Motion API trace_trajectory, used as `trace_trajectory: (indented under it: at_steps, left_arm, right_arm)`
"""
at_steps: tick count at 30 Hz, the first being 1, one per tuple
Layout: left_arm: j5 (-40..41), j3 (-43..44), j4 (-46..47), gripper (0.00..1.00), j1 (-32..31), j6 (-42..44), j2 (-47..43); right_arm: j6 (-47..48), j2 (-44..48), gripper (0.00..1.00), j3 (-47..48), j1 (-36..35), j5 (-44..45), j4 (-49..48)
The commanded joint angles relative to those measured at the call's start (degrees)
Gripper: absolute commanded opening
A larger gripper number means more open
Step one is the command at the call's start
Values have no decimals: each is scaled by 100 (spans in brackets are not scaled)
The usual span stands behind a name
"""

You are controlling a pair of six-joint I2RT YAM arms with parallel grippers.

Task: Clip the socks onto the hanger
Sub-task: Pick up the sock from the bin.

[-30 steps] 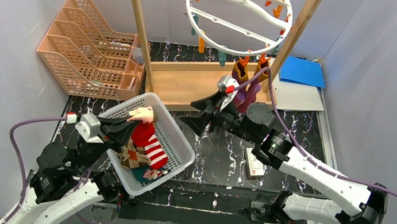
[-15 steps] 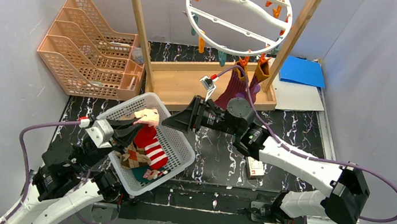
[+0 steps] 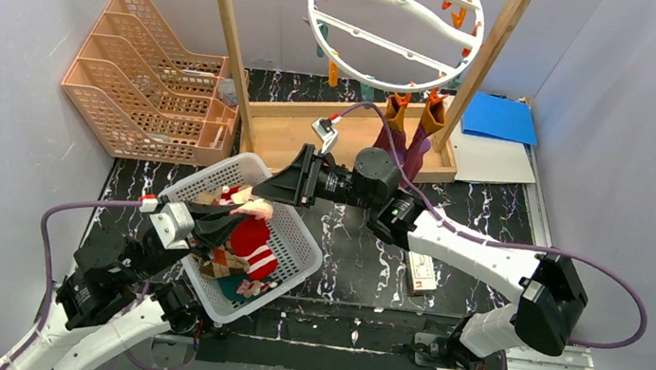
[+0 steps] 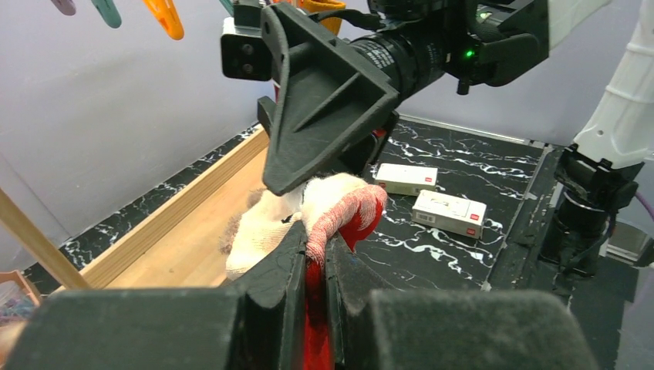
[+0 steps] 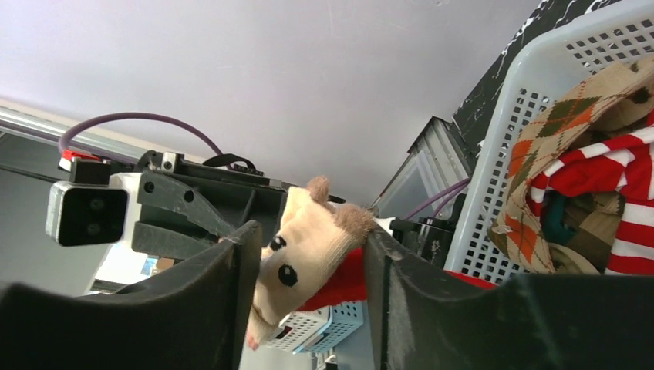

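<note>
Socks are split: the maroon socks [image 3: 418,139] hang clipped under the hanger [image 3: 386,42] at upper centre, while the right gripper [image 3: 277,190] has swung down-left to the basket [image 3: 302,244], jaws apart around the cream toe of the red sock [image 4: 332,208] clamped in the left gripper [image 4: 312,243], seemingly for a handover.
</note>
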State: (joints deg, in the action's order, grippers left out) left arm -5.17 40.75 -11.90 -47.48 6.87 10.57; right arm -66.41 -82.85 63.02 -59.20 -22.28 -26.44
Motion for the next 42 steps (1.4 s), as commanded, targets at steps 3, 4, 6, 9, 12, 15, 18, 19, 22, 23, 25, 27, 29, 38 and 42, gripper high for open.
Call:
trace_trajectory:
  at_steps: [3, 4, 6, 9, 12, 15, 18, 19, 22, 23, 25, 27, 29, 38, 42]
  left_arm:
    - [-220, -88, 173, 4, -20, -251, 66]
    - [-236, -104, 171, 5, -16, -277, 68]
    - [-246, -121, 172, 6, -20, -304, 76]
    - [-229, -121, 179, 8, -16, -322, 139]
    - [-215, -88, 176, 25, -16, -372, 211]
    - [-173, -64, 143, 44, -20, -414, 226]
    - [-97, -18, 42, 60, -20, -423, 218]
    - [-76, 1, 1, 62, -20, -405, 218]
    - [29, 58, -49, 65, -17, -385, 211]
    - [45, 76, -45, 65, -23, -385, 211]
    - [51, 83, 10, 66, -18, -396, 216]
    - [47, 84, 63, 66, -17, -432, 253]
    - [16, 78, 126, 67, -16, -503, 310]
    - [-568, 193, 283, 70, -15, -954, 613]
    - [-859, 205, 334, 71, -18, -1092, 700]
  right_arm:
    - [372, 26, 42, 617, 7, 52, 242]
    - [516, 42, 37, 696, 5, 62, 346]
    - [757, 107, 24, 760, -1, 84, 458]
    - [1138, 264, 5, 764, -9, 203, 609]
    - [1652, 430, 1, 760, -14, 293, 773]
    - [2299, 598, 1, 803, -37, 335, 1073]
    - [3320, 872, 1, 701, -85, 476, 1159]
    - [3661, 976, 1, 643, -97, 501, 1161]
    - [4741, 1263, 1, 461, -166, 548, 1180]
    - [5061, 1345, 1, 392, -197, 559, 1184]
    - [5514, 1476, 1, 310, -216, 615, 1251]
    - [5837, 1507, 1, 314, -236, 567, 1381]
    - [6133, 1537, 1, 288, -316, 564, 1458]
    - [7341, 1957, 1, -170, -660, 580, 1333]
    - [7508, 2229, 1, -404, -679, 641, 1311]
